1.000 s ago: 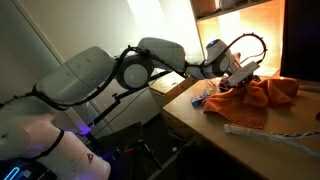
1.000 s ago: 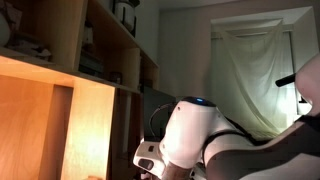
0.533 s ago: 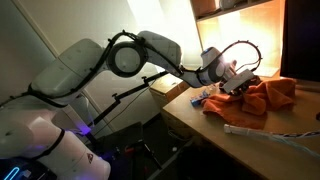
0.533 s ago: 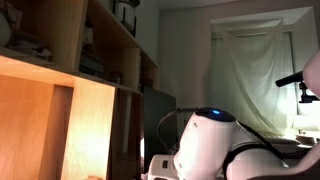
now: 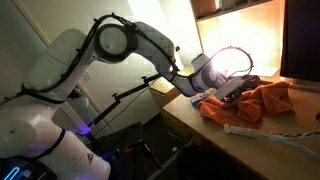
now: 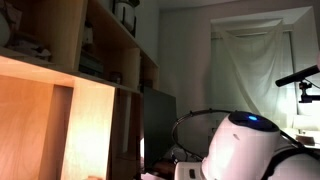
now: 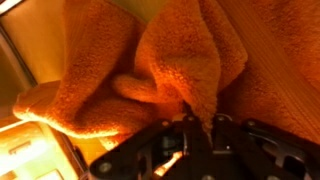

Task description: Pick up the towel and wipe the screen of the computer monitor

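Observation:
An orange towel [image 5: 255,101] lies crumpled on the wooden desk [image 5: 200,125]. My gripper [image 5: 228,88] is at the towel's far side, near its middle. In the wrist view the orange towel [image 7: 150,60] fills the frame, and a fold of it is pinched between the fingers of my gripper [image 7: 197,125], which is shut on it. The dark computer monitor [image 5: 300,38] stands at the right edge of an exterior view, behind the towel; its dark panel [image 6: 157,125] also shows in an exterior view.
A white cable-like strip [image 5: 265,135] lies on the desk in front of the towel. A small blue object [image 5: 200,98] lies left of the towel. Wooden shelves [image 6: 95,50] rise beside the desk. The robot's white base [image 6: 245,150] blocks much of an exterior view.
My arm has swung lower; the elbow rose. The gripper moved down and sideways, still shut on a fold of the towel.

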Motion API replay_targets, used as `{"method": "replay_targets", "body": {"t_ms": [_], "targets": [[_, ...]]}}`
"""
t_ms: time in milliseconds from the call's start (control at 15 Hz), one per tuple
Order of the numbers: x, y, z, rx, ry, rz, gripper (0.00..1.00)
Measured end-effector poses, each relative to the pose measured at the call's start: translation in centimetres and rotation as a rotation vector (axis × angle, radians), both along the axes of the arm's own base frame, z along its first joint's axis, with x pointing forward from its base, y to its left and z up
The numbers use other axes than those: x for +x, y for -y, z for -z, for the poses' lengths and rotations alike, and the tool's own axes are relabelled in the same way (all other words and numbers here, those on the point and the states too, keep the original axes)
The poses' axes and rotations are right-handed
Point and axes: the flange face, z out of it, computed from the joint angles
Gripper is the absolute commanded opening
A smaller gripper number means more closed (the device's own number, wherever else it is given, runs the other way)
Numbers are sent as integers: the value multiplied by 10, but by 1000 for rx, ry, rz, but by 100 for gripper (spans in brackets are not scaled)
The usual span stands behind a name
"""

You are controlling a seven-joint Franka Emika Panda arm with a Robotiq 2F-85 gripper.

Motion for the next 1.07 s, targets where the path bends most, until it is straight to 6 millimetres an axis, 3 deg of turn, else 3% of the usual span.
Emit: {"method": "replay_targets", "body": {"t_ms": [333,400,467,1067], "targets": [[-42,30,-22,77,160,-8,2],[-51,37,-30,83,189,-6,9],[-56,40,-33,74,194,-5,9],[-55,37,-26,91,186,-3,9]]}}
